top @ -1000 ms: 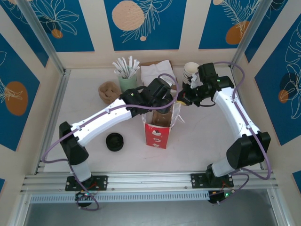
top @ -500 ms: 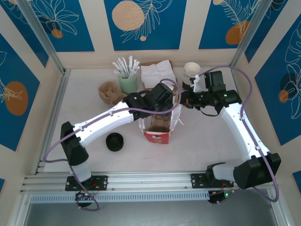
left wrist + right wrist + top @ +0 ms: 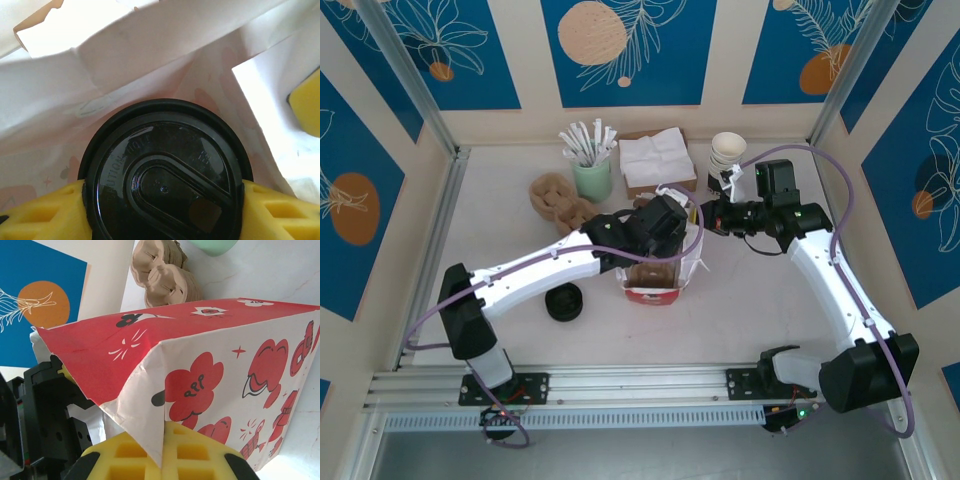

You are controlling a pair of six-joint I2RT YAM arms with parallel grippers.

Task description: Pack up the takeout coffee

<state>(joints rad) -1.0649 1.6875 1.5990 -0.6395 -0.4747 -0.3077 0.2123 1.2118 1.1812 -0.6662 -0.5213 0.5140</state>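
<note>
The takeout coffee shows in the left wrist view as a round black lid [image 3: 162,175], seen from above. My left gripper [image 3: 162,212] is shut on it, one yellow pad [image 3: 45,212] at each side. Cup and gripper are inside the red-and-white bag [image 3: 655,280], whose white inner walls [image 3: 150,65] surround the lid; the cup's sides are hidden. From above, my left wrist [image 3: 660,222] reaches down into the bag's open top. My right gripper [image 3: 162,455] is shut on the bag's [image 3: 225,375] upper edge and holds it from the right side [image 3: 706,217].
A low stack of black lids [image 3: 563,300] lies left of the bag. Along the back stand a green holder of white sticks [image 3: 590,165], brown cup carriers [image 3: 558,197], napkins [image 3: 658,160] and lidless cream cups [image 3: 727,152].
My left gripper has gone down into the bag with the coffee. The right gripper has turned, still gripping the bag's edge, and the bag's mouth has opened wider.
</note>
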